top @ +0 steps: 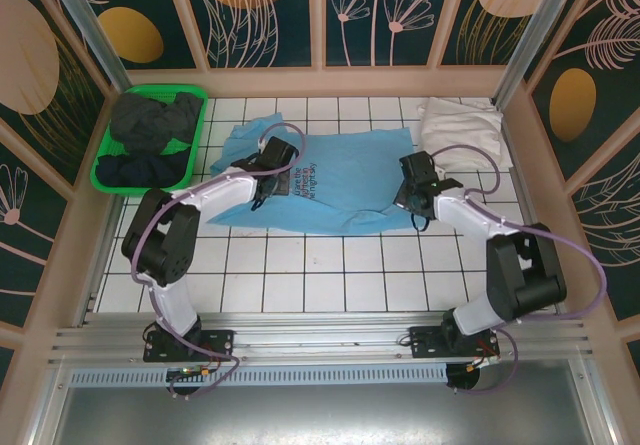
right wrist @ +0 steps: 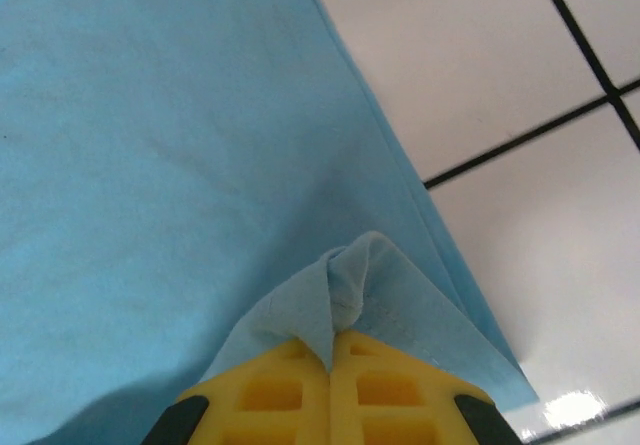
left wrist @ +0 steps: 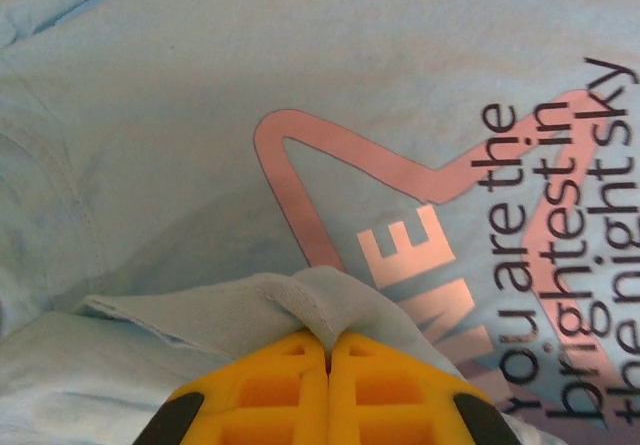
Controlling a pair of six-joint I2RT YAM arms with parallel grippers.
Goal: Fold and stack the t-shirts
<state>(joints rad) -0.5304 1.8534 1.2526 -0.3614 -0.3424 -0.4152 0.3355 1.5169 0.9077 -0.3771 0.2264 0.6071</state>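
A sky-blue t-shirt (top: 350, 180) with printed text lies spread flat on the tiled table. My left gripper (top: 264, 193) is shut on a pinched fold of it near its left part. In the left wrist view the yellow fingers (left wrist: 328, 343) meet with a ridge of blue cloth (left wrist: 200, 115) squeezed between them, beside the pink print. My right gripper (top: 416, 205) is shut on the shirt's right edge. The right wrist view has its fingers (right wrist: 330, 350) closed on a bunched hem of the shirt (right wrist: 150, 165). A white t-shirt (top: 460, 123) lies crumpled at the back right. Dark t-shirts (top: 150, 125) fill the basket.
A green plastic basket (top: 100, 175) stands at the back left corner, against the patterned wall. Walls close the table on three sides. White tiles (top: 330, 265) lie bare between the blue shirt and the arm bases.
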